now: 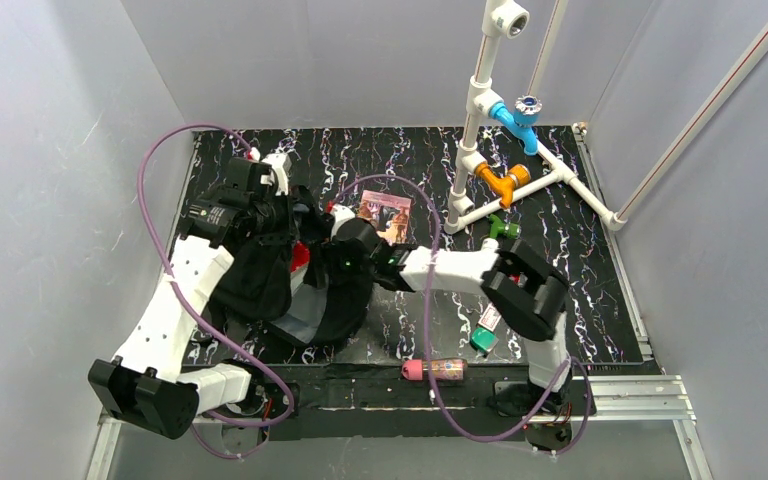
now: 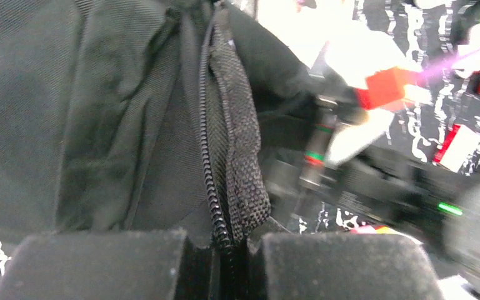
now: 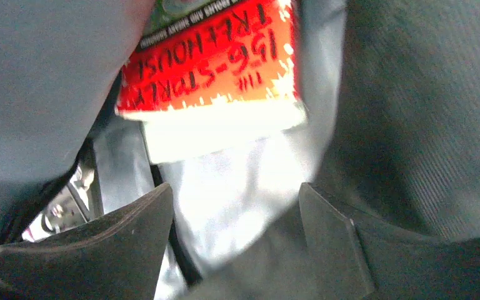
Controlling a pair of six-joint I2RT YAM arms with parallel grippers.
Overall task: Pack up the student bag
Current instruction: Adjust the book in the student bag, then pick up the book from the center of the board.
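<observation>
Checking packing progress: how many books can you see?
2: a red-covered book inside the black fabric backpack, and a pink-covered book on the black marbled mat beside it. Others may be hidden inside.

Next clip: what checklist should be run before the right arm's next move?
1. ok: left tool is shut on the zip edge of the bag.
2. ok: right tool is open, nothing between its jaws.
3. ok: red book lies free of the right tool and looks to be inside the bag.
4. cannot tell: whether the right tool's way out is clear, as fabric crowds both sides.
5. not ok: everything packed. The picture book and pencil case lie outside the bag.
</observation>
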